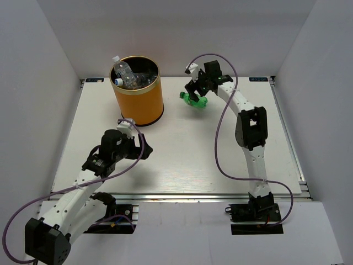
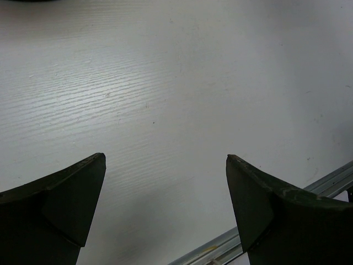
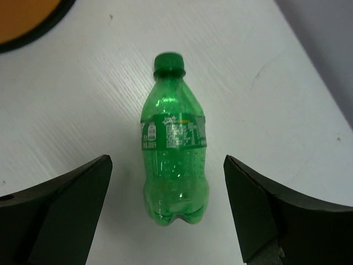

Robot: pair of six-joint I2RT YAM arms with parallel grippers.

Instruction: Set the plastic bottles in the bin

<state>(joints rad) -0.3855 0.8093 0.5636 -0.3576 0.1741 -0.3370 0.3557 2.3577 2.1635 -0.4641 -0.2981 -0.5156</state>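
A green plastic bottle (image 3: 174, 149) with a green cap lies on its side on the white table, also seen in the top view (image 1: 194, 101). My right gripper (image 3: 167, 168) (image 1: 196, 91) is open right over it, its base between the two fingers, not touching. The orange-yellow bin (image 1: 138, 94) stands at the back left and holds several clear bottles (image 1: 126, 73); its base edge shows in the right wrist view (image 3: 27, 22). My left gripper (image 2: 165, 165) (image 1: 131, 144) is open and empty over bare table in front of the bin.
White walls close the table on the left, back and right. A metal rail (image 2: 265, 215) runs along the table's near edge close to my left gripper. The right arm's purple cable (image 1: 220, 143) loops over the table's middle right.
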